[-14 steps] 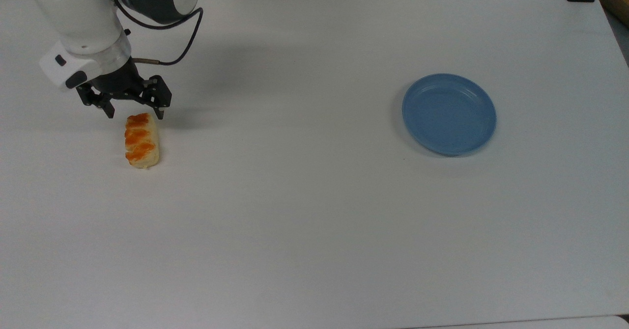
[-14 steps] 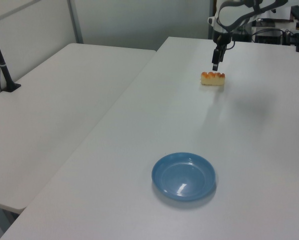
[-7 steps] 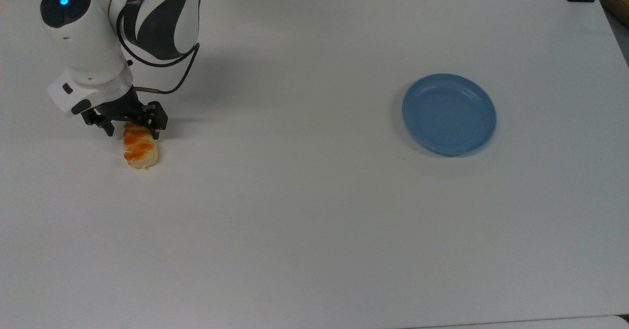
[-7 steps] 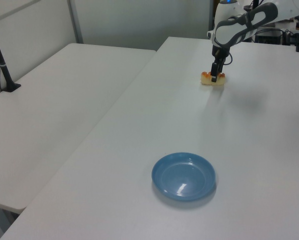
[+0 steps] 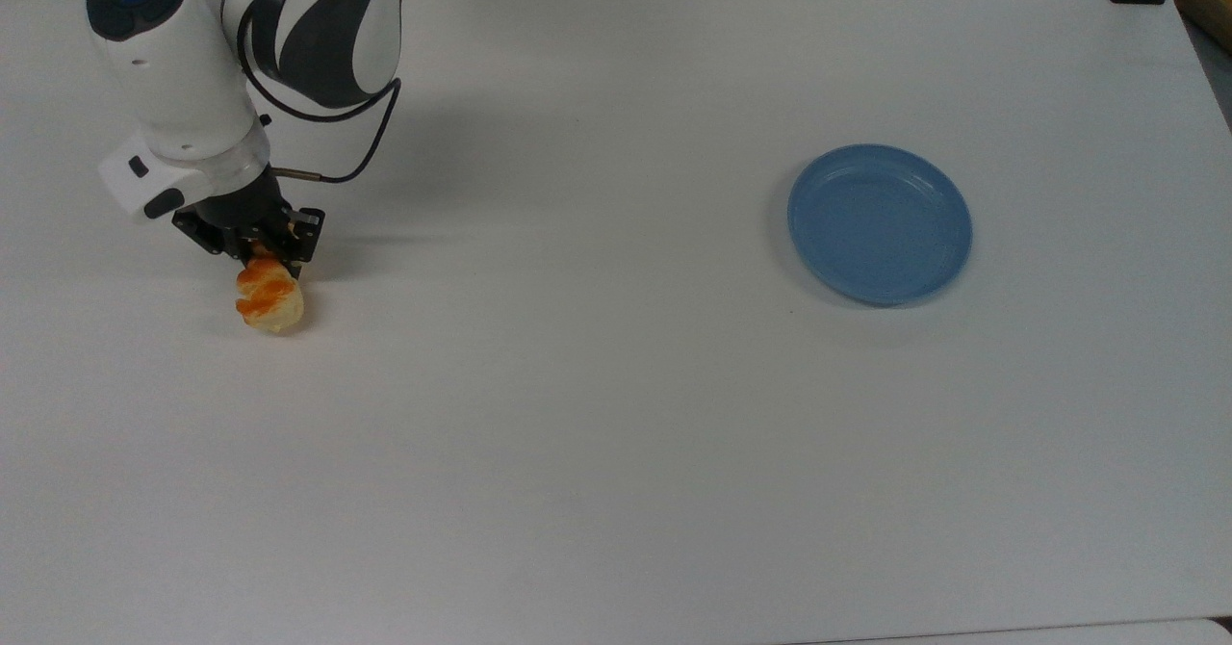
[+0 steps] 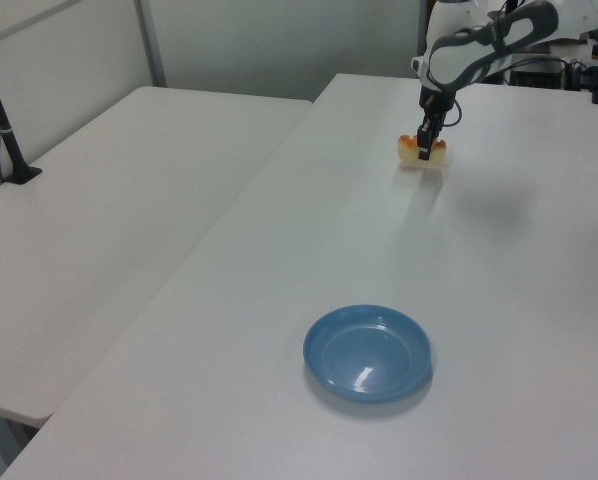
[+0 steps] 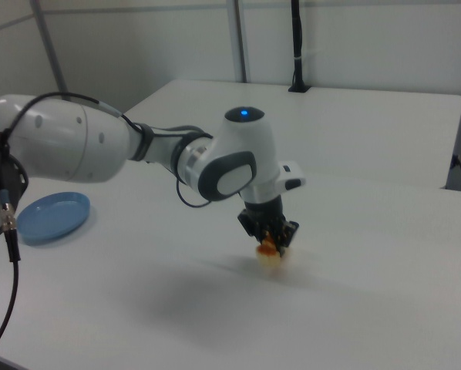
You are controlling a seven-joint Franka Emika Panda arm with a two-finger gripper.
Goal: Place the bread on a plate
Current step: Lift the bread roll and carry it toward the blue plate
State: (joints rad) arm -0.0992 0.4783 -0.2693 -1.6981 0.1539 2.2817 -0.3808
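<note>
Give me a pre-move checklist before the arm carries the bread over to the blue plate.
1. Tool closed on the pale oblong bread roll with orange-brown glazed bumps: ok.
2. Grip centred on the roll: ok.
3. Roll lifted off the white table: cannot tell.
4. Round light-blue plastic plate holds nothing: ok.
5. Table between roll and plate free of obstacles: ok.

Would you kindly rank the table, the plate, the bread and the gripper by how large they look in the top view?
1. Table, by far the largest.
2. Plate.
3. and 4. Gripper and bread: too close to rank, as the gripper hides part of the bread and sits nearer the camera.
</note>
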